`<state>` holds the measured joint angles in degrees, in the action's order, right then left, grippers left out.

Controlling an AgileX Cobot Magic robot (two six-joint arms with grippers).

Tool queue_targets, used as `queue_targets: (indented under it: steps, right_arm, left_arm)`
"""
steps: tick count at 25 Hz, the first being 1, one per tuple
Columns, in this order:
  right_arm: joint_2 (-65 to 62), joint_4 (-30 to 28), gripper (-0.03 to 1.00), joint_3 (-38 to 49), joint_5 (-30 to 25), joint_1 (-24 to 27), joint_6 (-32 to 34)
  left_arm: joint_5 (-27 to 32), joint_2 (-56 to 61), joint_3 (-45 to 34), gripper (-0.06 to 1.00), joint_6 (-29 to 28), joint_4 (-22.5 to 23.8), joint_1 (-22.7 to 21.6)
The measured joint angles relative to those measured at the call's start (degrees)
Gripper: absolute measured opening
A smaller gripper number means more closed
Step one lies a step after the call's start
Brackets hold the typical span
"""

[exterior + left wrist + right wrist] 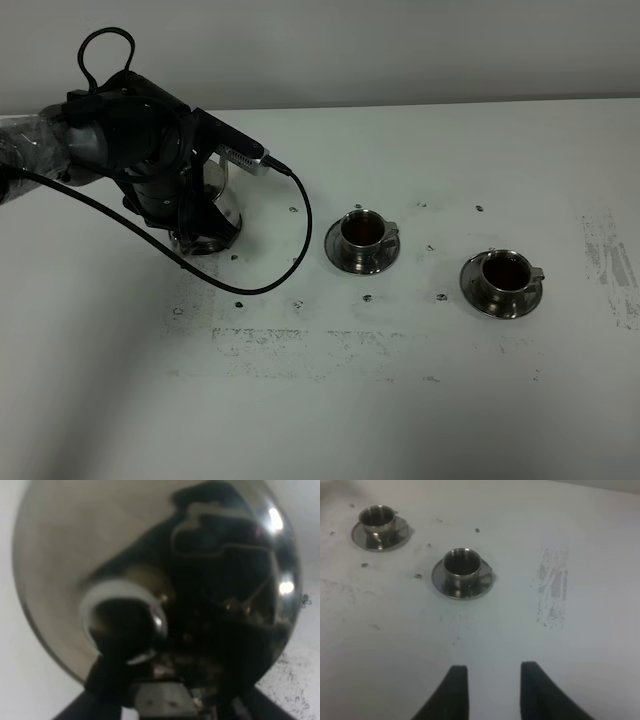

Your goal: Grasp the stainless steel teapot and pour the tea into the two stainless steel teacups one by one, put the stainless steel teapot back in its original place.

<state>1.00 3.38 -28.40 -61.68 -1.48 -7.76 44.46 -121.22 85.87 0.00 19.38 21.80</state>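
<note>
The left arm leans over the stainless steel teapot (pixel 213 205) at the left side of the white table (pixel 420 400). The teapot sits on its round steel base (pixel 205 241), mostly hidden by the arm. Up close, the shiny lid (pixel 150 555) and its round knob (pixel 125 625) fill the left wrist camera. The left gripper (pixel 165 700) is right by the pot, but I cannot tell if its fingers are spread or squeezing it.

Two steel teacups sit on saucers to the right, well apart. The nearer teacup (pixel 362 232) and the farther teacup (pixel 505 272) both hold dark tea.

The right gripper (pixel 492 692) hovers over bare table, holding nothing, its fingers drawn in.
</note>
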Motion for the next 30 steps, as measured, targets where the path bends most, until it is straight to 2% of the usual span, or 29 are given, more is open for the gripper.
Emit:
queue_targets:
  steps: [4, 11, 20, 23, 30]
  right_arm:
    - [0.0, 0.0, 0.24, 0.0, 0.0, 0.0, 0.0]
    - [0.0, 0.0, 0.24, 0.0, 0.0, 0.0, 0.0]
    - [0.0, 0.0, 0.24, 0.0, 0.0, 0.0, 0.0]
    - [0.0, 0.0, 0.24, 0.0, 0.0, 0.0, 0.0]
    - [0.0, 0.0, 0.24, 0.0, 0.0, 0.0, 0.0]
  left_arm:
    - [1.62, 0.45, 0.0, 0.51, -1.17, -1.94, 0.0]
    - [2.66, 4.6, 0.0, 0.52, -1.41, -5.69, 0.0]
    - [3.55, 13.89, -1.01, 0.52, -1.41, -4.72, -0.34]
    - [1.6, 19.06, -4.36, 0.52, -1.41, -4.67, -2.25]
    - [-2.82, 32.72, -17.11, 0.52, -1.41, -4.22, -10.25]
